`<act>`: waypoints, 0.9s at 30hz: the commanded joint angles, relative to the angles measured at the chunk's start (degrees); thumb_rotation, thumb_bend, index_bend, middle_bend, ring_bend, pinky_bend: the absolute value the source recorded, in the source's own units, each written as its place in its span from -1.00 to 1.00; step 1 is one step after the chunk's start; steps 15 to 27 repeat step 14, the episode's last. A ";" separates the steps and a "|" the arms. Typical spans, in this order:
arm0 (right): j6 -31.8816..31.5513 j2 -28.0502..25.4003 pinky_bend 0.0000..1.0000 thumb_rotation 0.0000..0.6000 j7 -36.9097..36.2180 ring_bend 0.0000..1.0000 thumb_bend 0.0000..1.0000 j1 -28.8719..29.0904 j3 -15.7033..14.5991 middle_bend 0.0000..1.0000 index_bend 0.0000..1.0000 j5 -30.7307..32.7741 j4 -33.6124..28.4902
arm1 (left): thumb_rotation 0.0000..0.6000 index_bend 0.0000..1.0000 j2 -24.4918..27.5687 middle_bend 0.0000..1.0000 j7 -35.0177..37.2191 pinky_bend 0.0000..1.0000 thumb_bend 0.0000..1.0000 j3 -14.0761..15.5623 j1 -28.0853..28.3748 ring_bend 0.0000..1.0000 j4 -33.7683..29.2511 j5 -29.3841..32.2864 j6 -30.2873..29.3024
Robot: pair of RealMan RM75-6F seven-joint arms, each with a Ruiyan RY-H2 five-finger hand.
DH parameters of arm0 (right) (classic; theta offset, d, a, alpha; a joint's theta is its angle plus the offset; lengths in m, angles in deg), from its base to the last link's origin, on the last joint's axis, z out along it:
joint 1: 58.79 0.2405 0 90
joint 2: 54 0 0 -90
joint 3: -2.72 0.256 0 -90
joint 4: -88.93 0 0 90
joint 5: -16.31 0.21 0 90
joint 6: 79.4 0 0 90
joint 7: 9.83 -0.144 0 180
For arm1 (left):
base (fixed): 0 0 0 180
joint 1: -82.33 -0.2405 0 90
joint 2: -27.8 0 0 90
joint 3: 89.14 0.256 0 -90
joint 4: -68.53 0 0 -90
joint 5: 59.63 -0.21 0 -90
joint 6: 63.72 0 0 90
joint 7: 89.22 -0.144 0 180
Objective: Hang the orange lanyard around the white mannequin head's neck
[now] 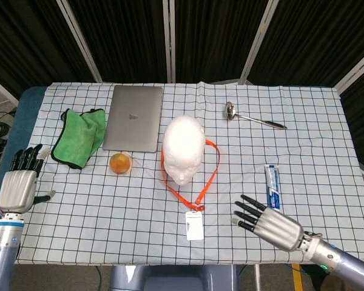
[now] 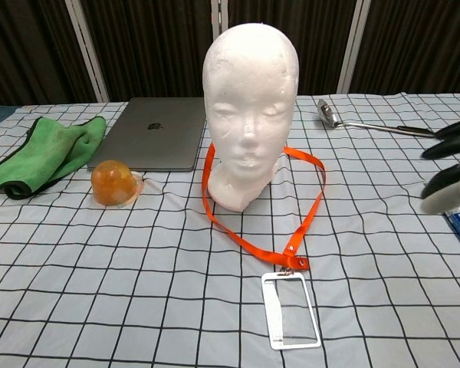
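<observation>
Lanyard (image 2: 264,201) at frame centre in chest view, looped round base of head (image 2: 250,100), strap running behind neck and down both sides to clip + clear badge sleeve (image 2: 290,310) flat on cloth, lower centre. Looks already hung, so task prob. done or nearly. Strap: thin flat ribbon, v. light, limp, prob. slick; no stiffness, so will sag and slide if lifted at one pt only. Best hold: pinch near metal clip just above badge, or badge edge itself (stiffer, rigid-ish plastic). Head likely foam, light, could tip if strap tugged hard. Right hand (image 1: 268,223) lower right in head view, fingers spread wide, empty, well apart from badge. Left hand (image 1: 18,185) far left edge, fingers apart, holding nothing, hovering off table edge.
</observation>
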 commanded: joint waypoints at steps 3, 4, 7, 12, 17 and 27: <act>-12.51 -2.06 -1.00 1.00 4.76 -0.98 -0.63 -11.33 4.94 -0.92 -0.88 11.24 0.79 | 1.00 -1.00 -1.50 -1.00 -1.03 -1.00 -1.00 0.51 -1.38 -1.00 0.44 -2.92 -3.18; -13.24 -2.18 -1.00 1.00 5.18 -1.00 -0.87 -12.83 5.75 -0.97 -0.95 14.21 -0.78 | 1.00 -1.00 -1.63 -1.00 -0.71 -1.00 -1.00 0.71 -1.67 -1.00 0.57 -3.49 -3.54; -14.68 -2.03 -1.00 1.00 2.74 -1.00 -1.00 -16.71 8.01 -1.00 -1.00 23.23 -6.36 | 1.00 -1.00 -1.54 -1.00 0.67 -1.00 -1.00 1.31 -2.58 -1.00 0.81 -5.02 -4.33; -16.04 -0.82 -1.00 1.00 -3.25 -1.00 -1.00 -19.69 9.82 -1.00 -1.00 28.28 -6.38 | 1.00 -1.00 -0.60 -1.00 2.91 -1.00 -1.00 2.10 -3.74 -1.00 0.85 -6.60 -4.73; -16.02 -0.06 -1.00 1.00 -3.91 -1.00 -1.00 -20.69 9.95 -1.00 -1.00 28.99 -4.70 | 1.00 -1.00 -0.08 -1.00 3.78 -1.00 -1.00 2.38 -4.10 -1.00 0.89 -7.13 -4.67; -16.02 -0.06 -1.00 1.00 -3.91 -1.00 -1.00 -20.69 9.95 -1.00 -1.00 28.99 -4.70 | 1.00 -1.00 -0.08 -1.00 3.78 -1.00 -1.00 2.38 -4.10 -1.00 0.89 -7.13 -4.67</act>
